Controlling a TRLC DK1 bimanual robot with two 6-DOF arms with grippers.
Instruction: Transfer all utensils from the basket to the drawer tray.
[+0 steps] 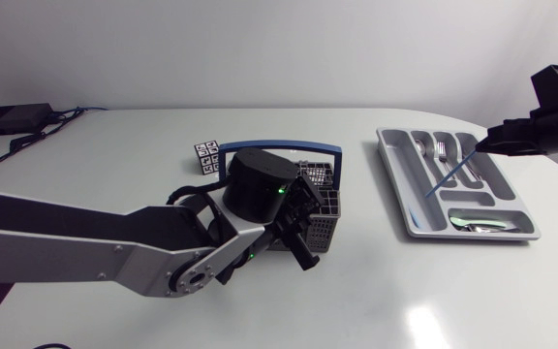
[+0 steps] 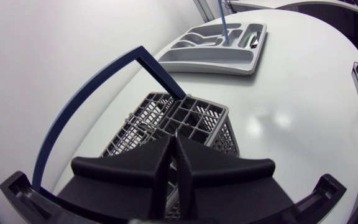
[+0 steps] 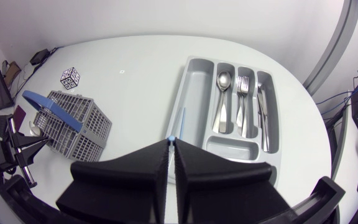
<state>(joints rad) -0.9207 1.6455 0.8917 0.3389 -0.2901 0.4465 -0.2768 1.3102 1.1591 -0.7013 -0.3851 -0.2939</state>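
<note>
Head view, basket: The basket (image 1: pixel 325 208) stands mid-bench under its blue handle (image 1: pixel 279 147). The left arm covers most of it, so its contents cannot be told here.
Head view, left gripper: The left gripper (image 1: pixel 303 247) hangs over the basket's near right corner. The state of its jaws is not readable from this angle.
Head view, drawer tray: The drawer tray (image 1: pixel 395 184) lies at the right of the bench (image 1: pixel 114 155). Metal cutlery is already in several of its compartments.
Head view, right gripper: The right gripper (image 1: pixel 500 141) holds a thin blue utensil (image 1: pixel 449 174) slanted above the tray's middle compartments.
Left wrist view, jaws: Together, with nothing visibly gripped, directly above the basket.
Left wrist view, basket cells: The visible cells look empty. The cells under the jaws are hidden.
Right wrist view, jaws: Clamped on the blue utensil, whose free end points towards the tray's left rim.
Right wrist view, tray contents: A spoon (image 3: pixel 222 93), a fork (image 3: pixel 242 93) and a knife (image 3: pixel 263 106) lie in separate slots.
Progress, judged: Late stage. The blue utensil is not yet released, and any remainder in the basket is unconfirmed.
</note>
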